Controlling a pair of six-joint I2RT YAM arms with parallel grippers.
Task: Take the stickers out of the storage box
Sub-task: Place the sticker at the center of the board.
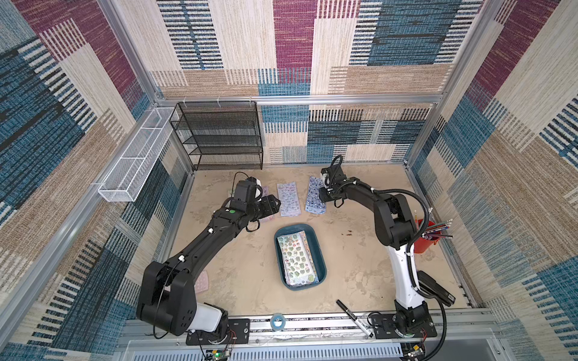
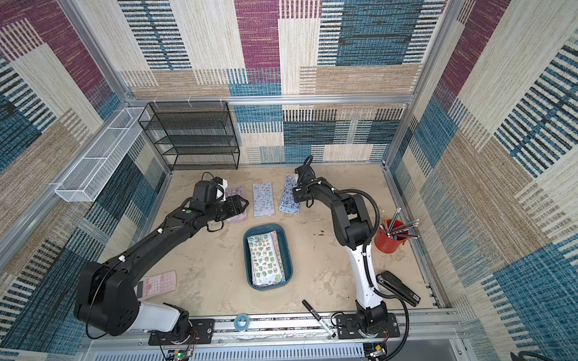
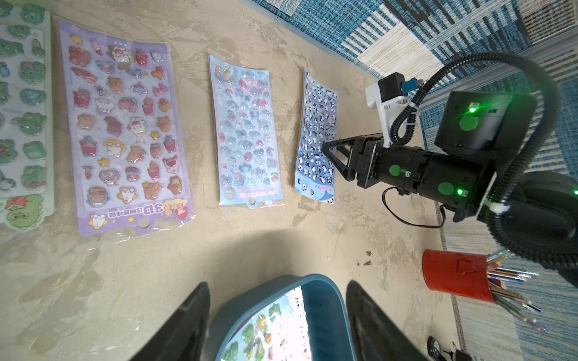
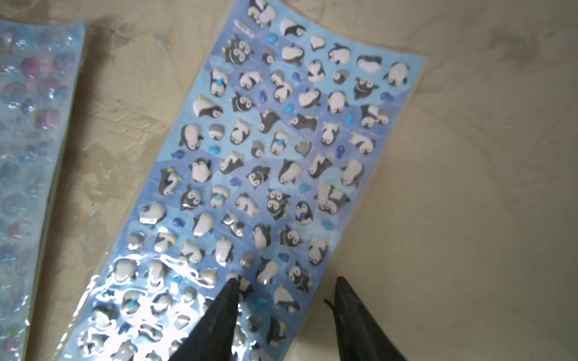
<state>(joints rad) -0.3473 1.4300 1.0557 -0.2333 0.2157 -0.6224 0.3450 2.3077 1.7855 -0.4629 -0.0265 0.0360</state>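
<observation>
The stickers not yet taken out lie as a flat stack in the storage box near the middle of the table, a green-figured sheet uppermost; four more lie in a row on the bare surface beyond it: the green sheet, the lilac sheet, the pale blue sheet and the penguin sheet. They look thin, light and floppy in glossy sleeves, so probably slippery, and apt to cling and lift two at once. The likeliest hold is a pinch on a short end or the clear sleeve margin, where a fingertip can slide under. The right arm is bent at the elbow with its wrist tipped down. The right gripper has its fingers spread and holds nothing, one tip over the penguin sheet's long edge and the other over bare table just beside it. The left arm stretches toward the far side. The left gripper hovers high above the table, close to the box, with its fingers spread and empty.
</observation>
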